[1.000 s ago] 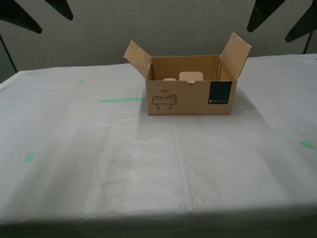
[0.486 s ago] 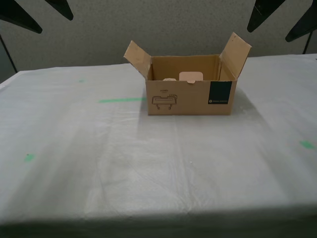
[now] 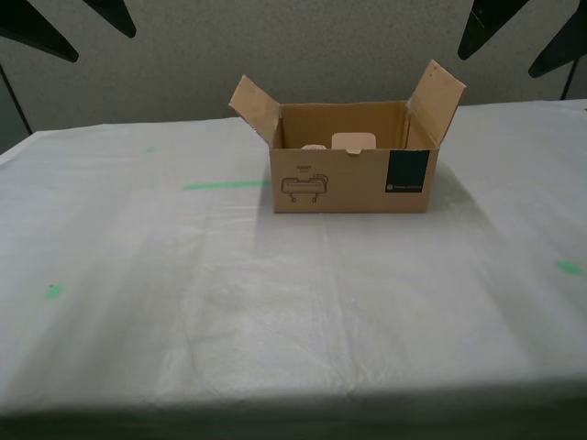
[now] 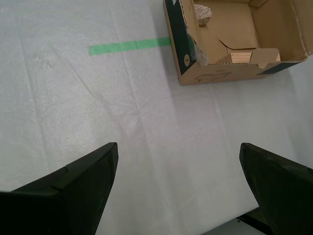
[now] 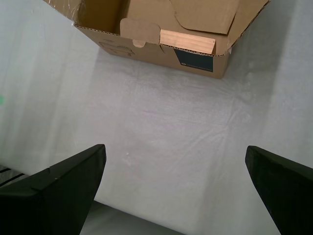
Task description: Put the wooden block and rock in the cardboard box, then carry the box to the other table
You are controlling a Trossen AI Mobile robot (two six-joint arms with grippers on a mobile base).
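Here, nearest the exterior camera, lies only the wrinkled white cloth of the table, with small green tape marks toward both of that view's sides and a longer green strip running up to the box.

My first gripper hangs above bare cloth with its jaws spread wide and nothing between them. My second gripper is likewise spread wide and empty over the cloth. Neither touches the box.

Further back, the box stands on the table, its long axis running across the exterior view, its printed front facing that camera. The teal label is at the exterior view's right end of the front, the line drawing at its left. Both side flaps stand up and lean outward.

From the exterior view, only a pale rounded tab and a bit of something light show above the front wall. The first wrist view shows the block lying inside, along the front wall, its long axis parallel to it. The second wrist view alone shows the rock inside, at the box's other end, apart from the block.

Behind the box rises a speckled grey wall.
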